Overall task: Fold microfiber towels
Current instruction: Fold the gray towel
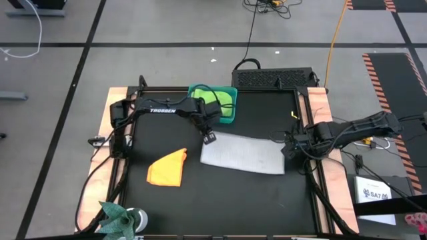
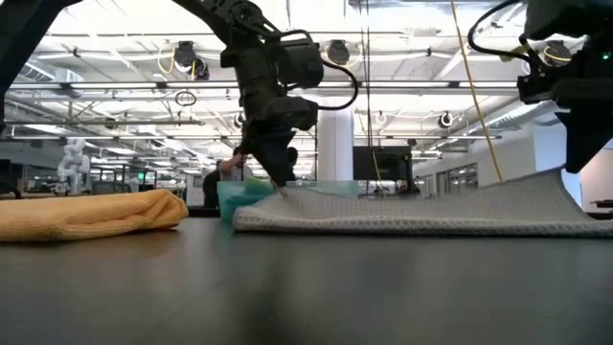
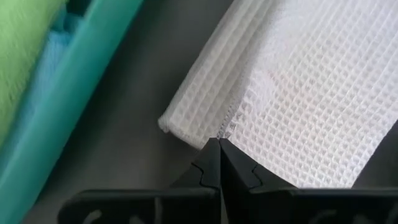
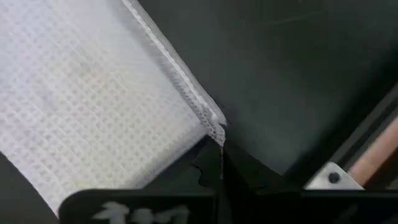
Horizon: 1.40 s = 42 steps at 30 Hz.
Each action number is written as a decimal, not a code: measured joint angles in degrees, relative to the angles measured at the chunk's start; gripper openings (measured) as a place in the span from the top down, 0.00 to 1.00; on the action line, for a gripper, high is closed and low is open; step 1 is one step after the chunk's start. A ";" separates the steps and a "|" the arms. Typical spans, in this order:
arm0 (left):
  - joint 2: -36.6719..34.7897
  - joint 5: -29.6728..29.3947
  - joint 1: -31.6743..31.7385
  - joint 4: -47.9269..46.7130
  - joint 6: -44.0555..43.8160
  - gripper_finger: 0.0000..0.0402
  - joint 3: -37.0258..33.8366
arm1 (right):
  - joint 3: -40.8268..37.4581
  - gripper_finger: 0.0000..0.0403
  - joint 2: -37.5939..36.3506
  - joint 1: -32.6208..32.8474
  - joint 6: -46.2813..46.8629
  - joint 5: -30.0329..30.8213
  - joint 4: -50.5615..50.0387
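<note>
nearest the low camera is the dark tabletop (image 2: 306, 287), black, with wooden edges seen from above. on it, near the middle and toward the right side, lies the light grey towel (image 1: 241, 154), the largest cloth in sight, spread as a wide rectangle with a waffle weave. its doubled edge at the left corner suggests it is folded over, though how many layers there are is hard to tell.

the left gripper (image 1: 209, 138) is at the towel's far left corner. its fingers are pressed together on the edge of the cloth, as the left wrist view shows (image 3: 219, 144). the right gripper (image 1: 288, 148) is at the towel's right edge, fingers likewise together and pinching the corner hem (image 4: 221, 144). in the low view that right end of the towel rises off the tabletop, while the left corner is lifted a little, up to the left gripper's fingers.

the teal bin (image 1: 215, 103) stands at the far edge of the tabletop, just behind the left gripper, and holds a lime green towel (image 1: 213, 97) with a light blue towel (image 3: 53, 53) beside it.

the orange-yellow towel (image 1: 168, 167) lies folded into a rough wedge to the left of the grey one, well apart from it and from both grippers.

at the near left corner of the tabletop sits a small green plant (image 1: 119, 217).
</note>
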 joint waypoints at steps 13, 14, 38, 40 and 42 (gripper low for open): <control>0.00 -5.88 -0.72 3.28 -1.49 0.83 0.00 | -0.03 0.93 0.00 0.02 -1.14 -0.52 1.23; 0.00 -5.90 -0.72 3.28 -1.49 0.81 0.00 | -0.03 0.91 0.00 0.02 -1.60 -0.76 1.46; 0.00 -4.70 -8.96 3.80 -10.36 0.76 -1.40 | 2.48 0.83 1.62 0.93 0.38 -17.65 17.29; 0.00 -5.81 -10.40 3.78 -10.27 0.76 -2.04 | 2.35 0.88 3.61 2.18 -0.02 -18.46 20.28; 0.00 -6.51 -11.41 3.82 -10.30 0.76 -2.62 | 1.85 0.94 6.02 3.69 -0.08 -19.75 23.07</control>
